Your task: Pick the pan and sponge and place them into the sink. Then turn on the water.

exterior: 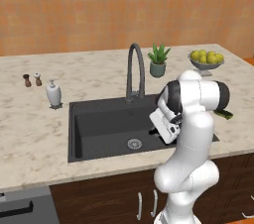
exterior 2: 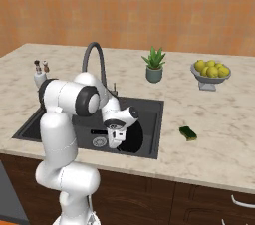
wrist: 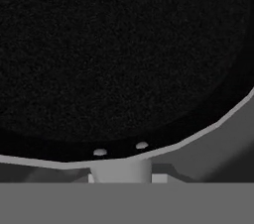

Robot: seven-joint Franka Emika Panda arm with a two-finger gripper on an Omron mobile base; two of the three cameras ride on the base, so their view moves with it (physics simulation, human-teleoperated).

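Left base: your arm reaches into the sink (exterior: 99, 119), faucet dry | Right base: pan (exterior 2: 133, 139) sits in its right half, sponge (exterior 2: 188, 133) on the surface right of it, untouched | Hand: end effector grip you cannot tell.

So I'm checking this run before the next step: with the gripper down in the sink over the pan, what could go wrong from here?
The gripper sits very close over the pan inside the sink, so lifting out could snag or drag it. The faucet arches close to the arm, so a wide swing might hit it. The sponge lies on the counter, not yet moved.
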